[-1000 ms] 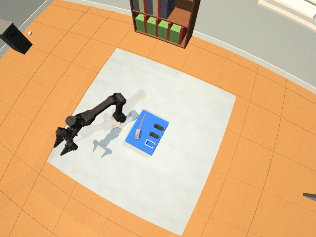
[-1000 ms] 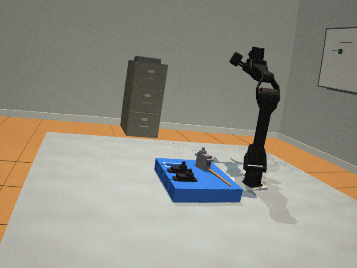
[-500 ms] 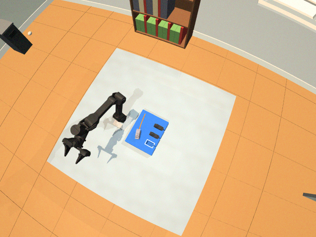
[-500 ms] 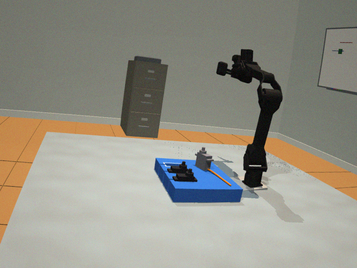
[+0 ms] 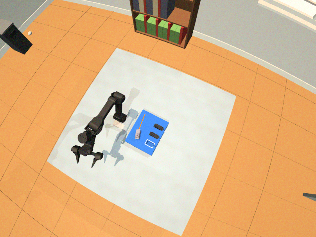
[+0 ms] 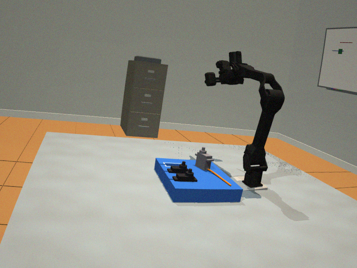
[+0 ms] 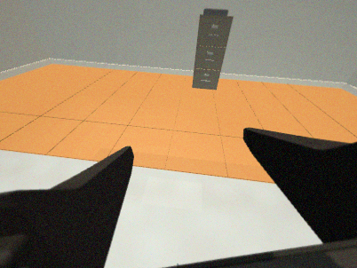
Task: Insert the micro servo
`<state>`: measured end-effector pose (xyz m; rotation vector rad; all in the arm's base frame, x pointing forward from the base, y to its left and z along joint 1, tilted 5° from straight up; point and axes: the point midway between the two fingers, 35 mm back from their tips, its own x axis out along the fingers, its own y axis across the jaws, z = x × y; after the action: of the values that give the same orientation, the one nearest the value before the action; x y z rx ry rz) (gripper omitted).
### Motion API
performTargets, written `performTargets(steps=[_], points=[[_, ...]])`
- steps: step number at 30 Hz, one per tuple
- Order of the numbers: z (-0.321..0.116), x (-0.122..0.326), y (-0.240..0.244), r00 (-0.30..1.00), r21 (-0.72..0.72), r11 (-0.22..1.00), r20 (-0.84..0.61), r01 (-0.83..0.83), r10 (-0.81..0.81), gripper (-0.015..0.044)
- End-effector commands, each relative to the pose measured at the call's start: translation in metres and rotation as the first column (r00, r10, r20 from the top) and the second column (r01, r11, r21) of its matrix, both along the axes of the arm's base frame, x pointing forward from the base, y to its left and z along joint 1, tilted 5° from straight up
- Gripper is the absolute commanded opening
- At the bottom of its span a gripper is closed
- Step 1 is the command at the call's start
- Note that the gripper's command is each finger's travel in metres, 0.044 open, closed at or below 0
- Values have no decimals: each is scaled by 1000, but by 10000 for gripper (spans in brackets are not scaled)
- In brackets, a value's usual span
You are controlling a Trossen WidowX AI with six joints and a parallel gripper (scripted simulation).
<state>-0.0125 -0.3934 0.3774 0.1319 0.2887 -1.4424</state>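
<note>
The loose grey micro servo stands upright on top of the blue deck, its output shaft pointing up. Its orange cable lies across the deck, away from the pocket. The marked pocket, outlined in white, is empty, beside the row of two black servos. My gripper is open and empty. It is high in the air, well off to the side of the deck, and the wrist view shows neither the deck nor the servo.
Two black servos sit in the deck beside the pocket. The deck rests on a pale mat, close to the arm's base. A filing cabinet and a bookshelf stand beyond the mat.
</note>
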Motion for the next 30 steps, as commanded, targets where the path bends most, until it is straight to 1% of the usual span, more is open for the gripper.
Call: performTargets(steps=[1, 8, 16, 23, 30], points=[[-11, 18, 4, 995, 37, 998, -73, -59, 62, 440], [-29, 50, 13, 962, 109, 979, -192, -175, 193, 440], [-50, 86, 28, 879, 196, 932, -318, -305, 355, 440], [-68, 114, 45, 769, 277, 870, -409, -409, 492, 440], [-85, 140, 65, 620, 360, 787, -485, -501, 617, 440]])
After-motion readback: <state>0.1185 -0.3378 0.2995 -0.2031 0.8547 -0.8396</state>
